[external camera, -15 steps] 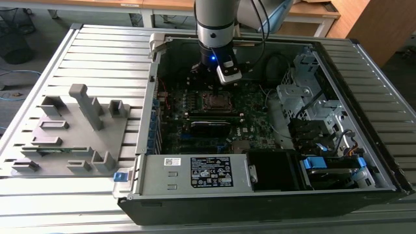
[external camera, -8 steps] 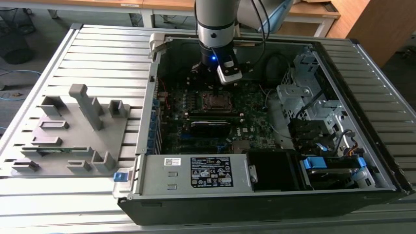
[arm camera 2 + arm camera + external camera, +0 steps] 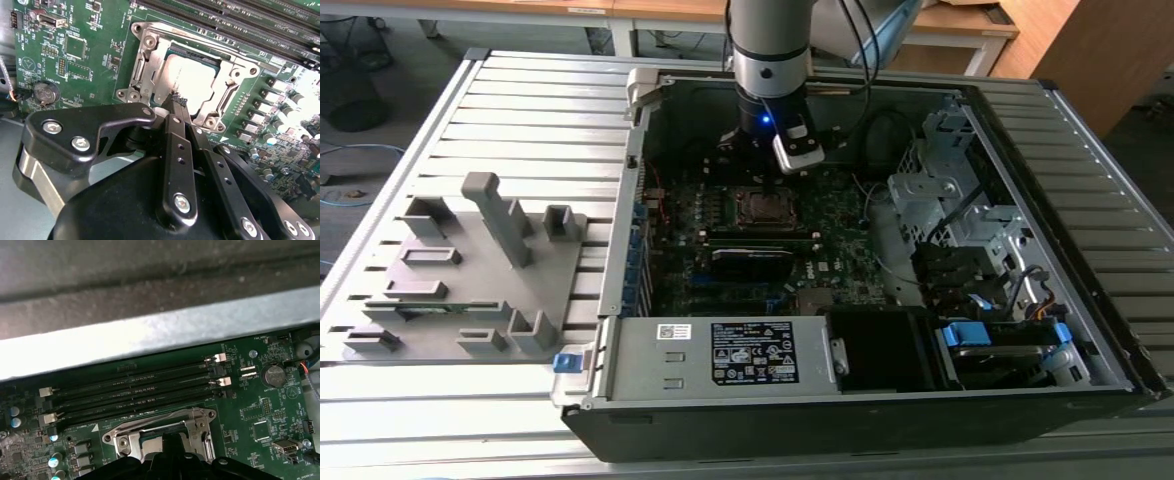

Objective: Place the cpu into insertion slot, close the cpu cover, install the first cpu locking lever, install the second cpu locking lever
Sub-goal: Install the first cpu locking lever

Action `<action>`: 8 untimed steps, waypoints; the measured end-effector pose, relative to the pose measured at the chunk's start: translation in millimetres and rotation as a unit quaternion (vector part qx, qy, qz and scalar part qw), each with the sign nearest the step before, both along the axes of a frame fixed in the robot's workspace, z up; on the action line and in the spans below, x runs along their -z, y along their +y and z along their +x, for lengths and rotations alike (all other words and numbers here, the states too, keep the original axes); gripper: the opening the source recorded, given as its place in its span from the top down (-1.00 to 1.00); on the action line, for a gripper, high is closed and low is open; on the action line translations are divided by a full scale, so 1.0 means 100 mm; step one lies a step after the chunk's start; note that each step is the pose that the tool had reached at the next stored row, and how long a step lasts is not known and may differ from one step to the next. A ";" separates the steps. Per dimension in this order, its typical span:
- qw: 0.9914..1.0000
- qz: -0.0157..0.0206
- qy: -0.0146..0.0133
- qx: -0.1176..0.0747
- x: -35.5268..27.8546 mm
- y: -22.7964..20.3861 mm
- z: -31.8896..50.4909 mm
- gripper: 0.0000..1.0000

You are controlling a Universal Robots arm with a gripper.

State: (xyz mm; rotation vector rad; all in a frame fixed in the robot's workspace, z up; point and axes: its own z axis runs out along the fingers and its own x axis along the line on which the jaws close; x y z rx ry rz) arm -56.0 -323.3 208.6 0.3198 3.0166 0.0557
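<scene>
We are hovering our gripper (image 3: 176, 101), jaws together, at the cpu cover (image 3: 150, 60); misalignment risks scraping the cpu (image 3: 192, 80).

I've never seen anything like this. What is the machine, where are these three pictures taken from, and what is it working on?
The tall grey column in the exterior view is a robot arm; it reaches down into an opened computer case that lies on a slatted metal table. That picture comes from a camera standing off the arm. The other two come from cameras riding near the arm's wrist, so they look closely at the green motherboard.

The black metal parts in the second wrist view are the arm's gripper, with its fingers together, their tips at the edge of the processor socket. It does not seem to hold anything.

In that socket the cpu already sits, framed by the silvery cpu cover, which lies flat around it. A grey plastic fixture stands on the table beside the case.
</scene>
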 end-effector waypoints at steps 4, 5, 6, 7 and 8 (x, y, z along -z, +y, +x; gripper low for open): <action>1.000 0.000 0.000 0.000 -0.043 0.000 0.000 0.79; 1.000 0.000 0.000 0.000 -0.058 0.000 0.000 0.79; 1.000 0.000 0.000 0.000 -0.070 0.001 0.001 0.79; 1.000 0.000 0.000 0.000 -0.078 0.000 0.001 0.79; 1.000 0.000 0.000 0.000 -0.078 0.001 0.001 0.79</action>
